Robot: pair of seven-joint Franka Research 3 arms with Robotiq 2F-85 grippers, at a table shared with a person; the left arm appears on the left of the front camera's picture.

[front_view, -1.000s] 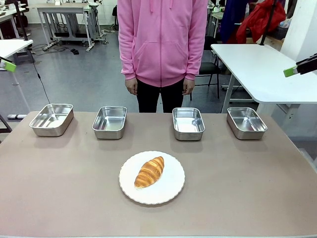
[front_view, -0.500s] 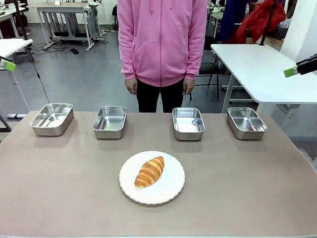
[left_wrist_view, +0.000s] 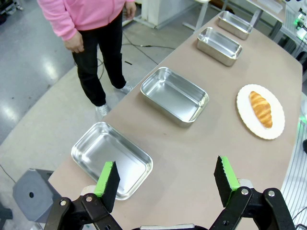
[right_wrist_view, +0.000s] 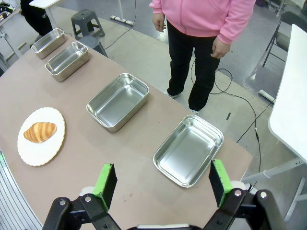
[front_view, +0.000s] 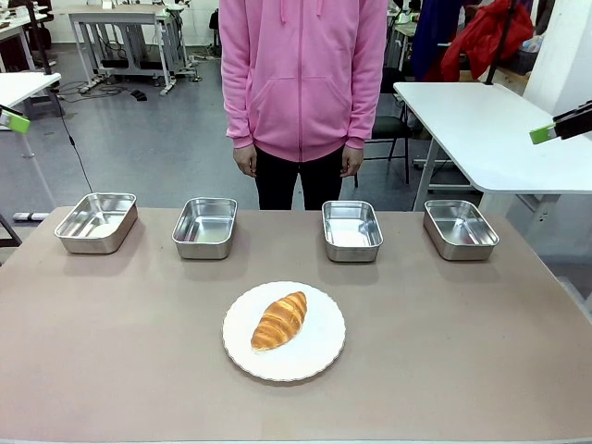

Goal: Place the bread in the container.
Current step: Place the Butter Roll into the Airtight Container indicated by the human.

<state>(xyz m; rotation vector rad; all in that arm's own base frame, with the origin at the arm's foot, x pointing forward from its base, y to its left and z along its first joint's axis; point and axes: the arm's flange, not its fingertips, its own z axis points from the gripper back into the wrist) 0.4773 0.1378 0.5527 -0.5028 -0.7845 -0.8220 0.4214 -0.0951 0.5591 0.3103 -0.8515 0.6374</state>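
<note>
Far beyond the left jaws and right jaws, both spread empty, bread (front_view: 279, 320) lies on plate (front_view: 319, 351); pinched by a tapered end, it could slip and land outside the container (front_view: 351, 231).

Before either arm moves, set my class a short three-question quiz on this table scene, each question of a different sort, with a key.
1. Multiple choice: the bread lies on A) a steel pan, B) the white plate, C) the bare table.
2. True or false: the left gripper and the right gripper are both shut.
3. Fill in: ___ steel pans stand in a row between the plate and the person.
Key: 1 B; 2 false, both stand open; 3 four.
</note>
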